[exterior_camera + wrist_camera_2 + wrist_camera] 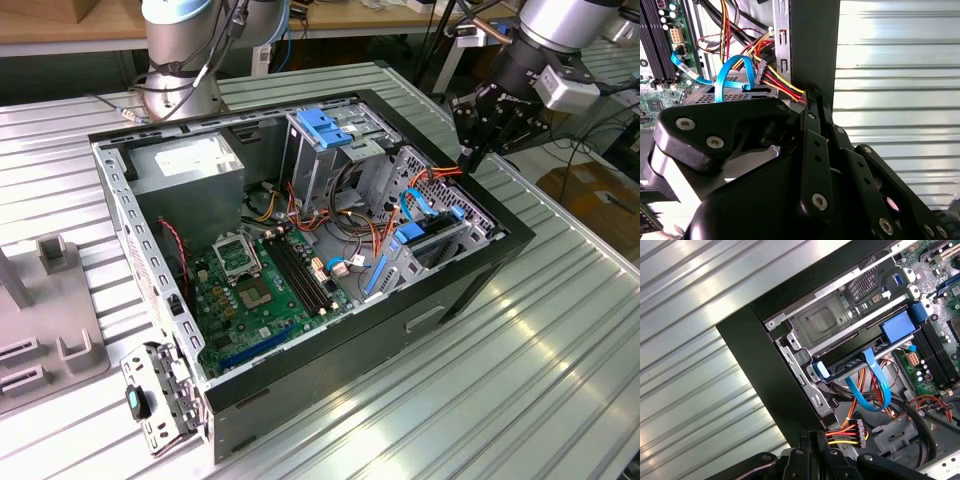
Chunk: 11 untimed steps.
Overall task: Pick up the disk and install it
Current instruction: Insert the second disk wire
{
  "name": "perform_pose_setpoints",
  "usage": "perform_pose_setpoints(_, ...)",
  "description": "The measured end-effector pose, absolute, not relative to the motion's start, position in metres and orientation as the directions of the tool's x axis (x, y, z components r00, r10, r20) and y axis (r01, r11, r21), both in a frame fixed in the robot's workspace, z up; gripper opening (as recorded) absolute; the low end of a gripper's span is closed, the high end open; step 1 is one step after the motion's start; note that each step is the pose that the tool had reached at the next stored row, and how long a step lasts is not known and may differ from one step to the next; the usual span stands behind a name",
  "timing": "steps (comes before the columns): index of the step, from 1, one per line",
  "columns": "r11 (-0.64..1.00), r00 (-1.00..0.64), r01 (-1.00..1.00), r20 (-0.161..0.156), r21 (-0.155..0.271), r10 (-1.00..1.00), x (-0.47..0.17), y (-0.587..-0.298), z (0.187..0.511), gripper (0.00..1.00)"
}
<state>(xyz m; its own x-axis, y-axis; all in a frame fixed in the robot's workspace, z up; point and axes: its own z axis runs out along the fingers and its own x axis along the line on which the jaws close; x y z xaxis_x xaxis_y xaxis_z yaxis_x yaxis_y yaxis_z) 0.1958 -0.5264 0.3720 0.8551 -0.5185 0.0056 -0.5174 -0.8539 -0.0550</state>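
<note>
Disk [860, 337] in bay, label unreadable.

Two arms here, one coming in from the upper corner on the exterior view's right, silver-grey joint up top, black wrist section angling downward toward the exterior view's left. Black hand [478, 150] at the end, tilted, tip pointing down. Up close in the second wrist view, all black linkage bars and silver screw heads, fingers [812, 107] drawn together into one narrow tip, no gap visible. Same pinched tip [812, 437] poking up in the first wrist view. Coloured wires held between them.
</note>
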Motion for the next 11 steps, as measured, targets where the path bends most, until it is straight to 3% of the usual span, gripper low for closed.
perform_pose_setpoints(11, -0.817, 0.818, -0.574, 0.006, -0.055, -0.575, 0.1955, -0.5264, 0.3719, 0.16)
